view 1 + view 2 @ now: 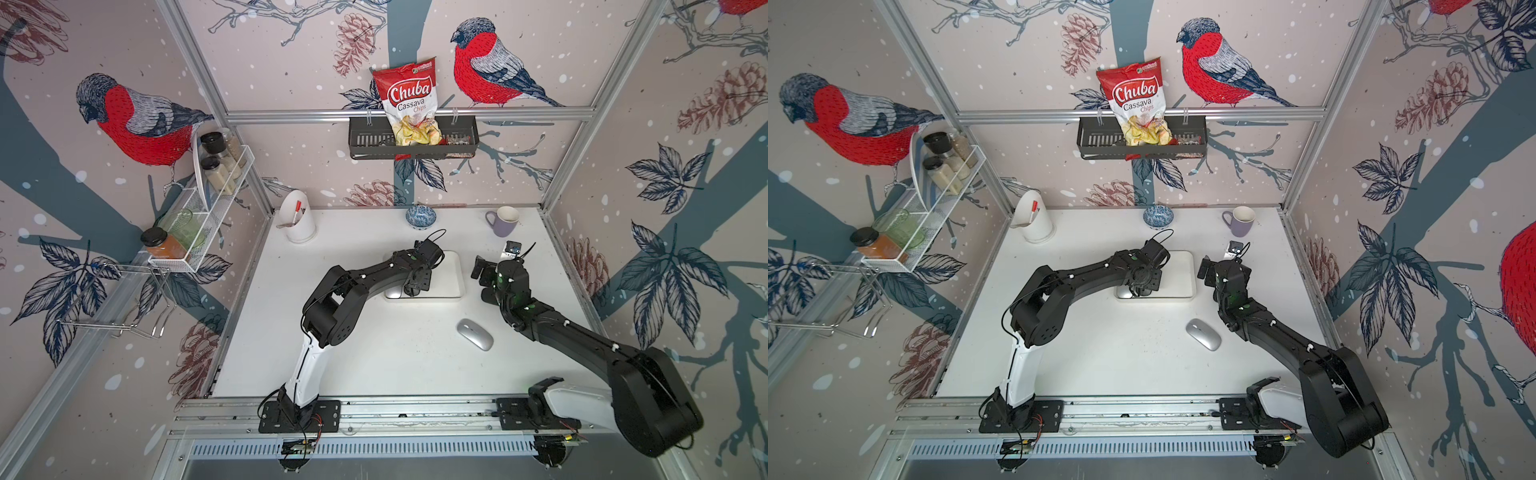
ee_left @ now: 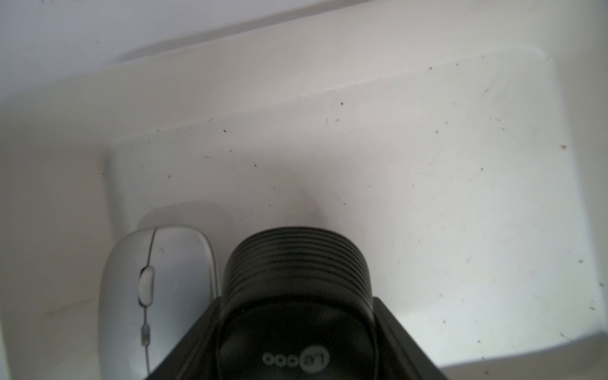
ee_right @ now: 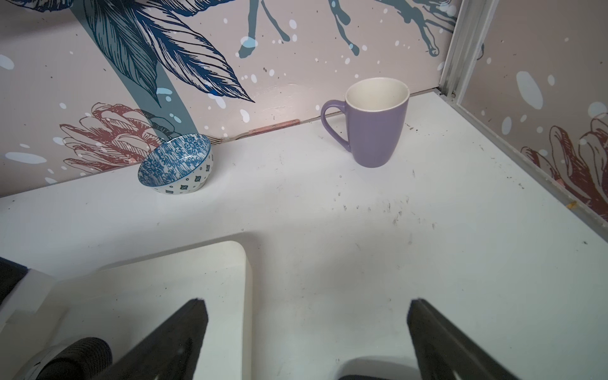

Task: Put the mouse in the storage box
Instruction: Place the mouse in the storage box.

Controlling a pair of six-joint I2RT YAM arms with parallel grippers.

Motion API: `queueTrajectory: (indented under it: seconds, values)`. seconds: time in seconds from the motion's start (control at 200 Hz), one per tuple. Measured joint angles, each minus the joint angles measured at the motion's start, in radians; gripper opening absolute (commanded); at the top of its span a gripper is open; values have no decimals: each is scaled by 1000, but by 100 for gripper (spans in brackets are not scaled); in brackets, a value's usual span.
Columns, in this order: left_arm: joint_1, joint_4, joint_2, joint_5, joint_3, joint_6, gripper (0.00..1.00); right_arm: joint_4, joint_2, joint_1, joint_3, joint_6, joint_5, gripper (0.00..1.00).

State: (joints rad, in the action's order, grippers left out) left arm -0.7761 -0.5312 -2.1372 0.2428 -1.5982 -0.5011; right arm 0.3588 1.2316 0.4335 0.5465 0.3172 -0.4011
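Left wrist view puts a slim silver computer mouse right in front of you, lying flat on the floor of the shallow white rectangular plastic storage box, tucked into one rounded corner beside the low rim. The left gripper sits just beside that mouse, with a ribbed black object between its parted fingers, next to the mouse's flank; you cannot tell from here whether that object touches the mouse. In both top views the left arm reaches over the near-left end of the box, and a sliver of silver shows beneath the wrist. A second silver mouse lies on the white table, well apart from the box toward your right arm. The right gripper hangs above the table just beside the box's right edge, its jaws spread wide and holding nothing. Farther back you have a blue patterned ceramic bowl tilted against the wall, a purple mug standing upright, and a tall white utensil holder in the far left corner.
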Motion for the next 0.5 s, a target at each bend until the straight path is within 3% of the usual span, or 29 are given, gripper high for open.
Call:
queueTrajectory:
  seconds: [0.235, 0.5]
  values:
    - [0, 0, 2, 31, -2, -9, 75, 0, 14, 4, 14, 0, 10, 100]
    - [0, -5, 12, 71, -5, -23, 75, -5, 12, 9, 30, -2, 10, 100]
